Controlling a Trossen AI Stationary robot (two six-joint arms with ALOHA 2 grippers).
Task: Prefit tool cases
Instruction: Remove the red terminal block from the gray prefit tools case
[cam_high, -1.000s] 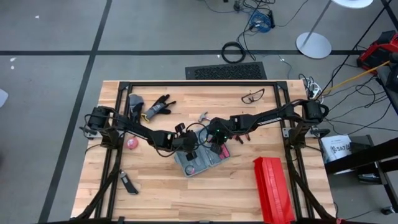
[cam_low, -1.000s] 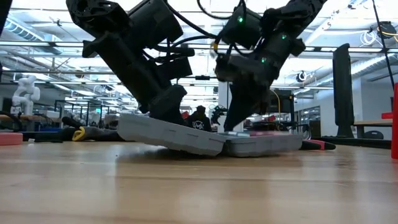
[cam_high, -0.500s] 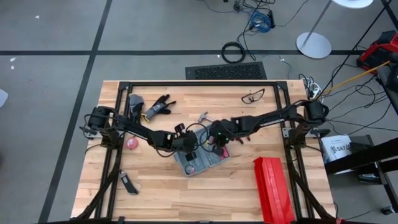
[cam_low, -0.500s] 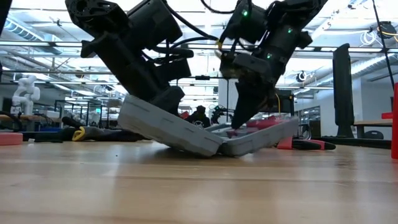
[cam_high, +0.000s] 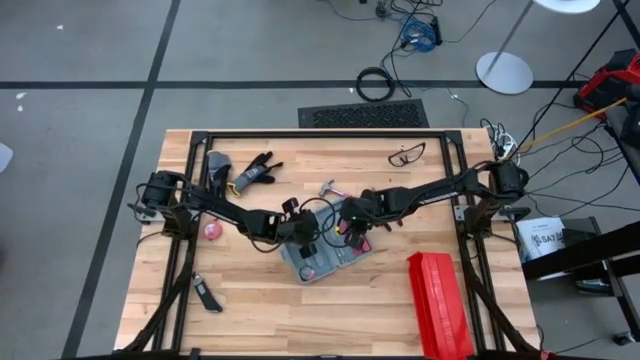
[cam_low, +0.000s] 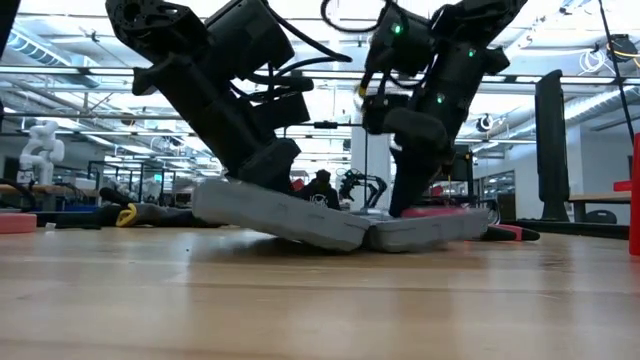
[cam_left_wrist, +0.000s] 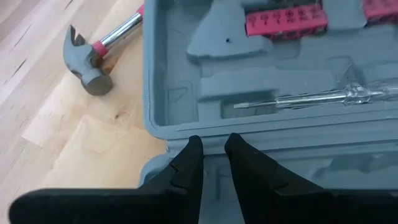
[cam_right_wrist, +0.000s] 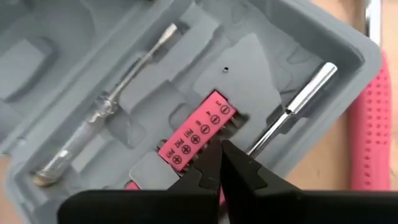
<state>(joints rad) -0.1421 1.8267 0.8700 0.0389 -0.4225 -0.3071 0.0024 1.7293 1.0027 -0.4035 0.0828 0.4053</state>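
Risk: closed right hand (cam_right_wrist: 219, 163) pressing the bit holder (cam_right_wrist: 198, 135) could tip the case (cam_low: 330, 222); left hand (cam_left_wrist: 213, 163) pinches its rim.

Wooden table (cam_high: 250, 320): open tool case (cam_high: 322, 262) mid-table; hammer (cam_high: 328, 188), gloves (cam_high: 252, 172), glasses (cam_high: 407, 154) behind it, red box (cam_high: 437, 305) rightward.

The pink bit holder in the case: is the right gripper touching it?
Touching. In the right wrist view the shut right gripper has its tips pressed on the edge of the pink bit holder seated in the case, with no gap visible.
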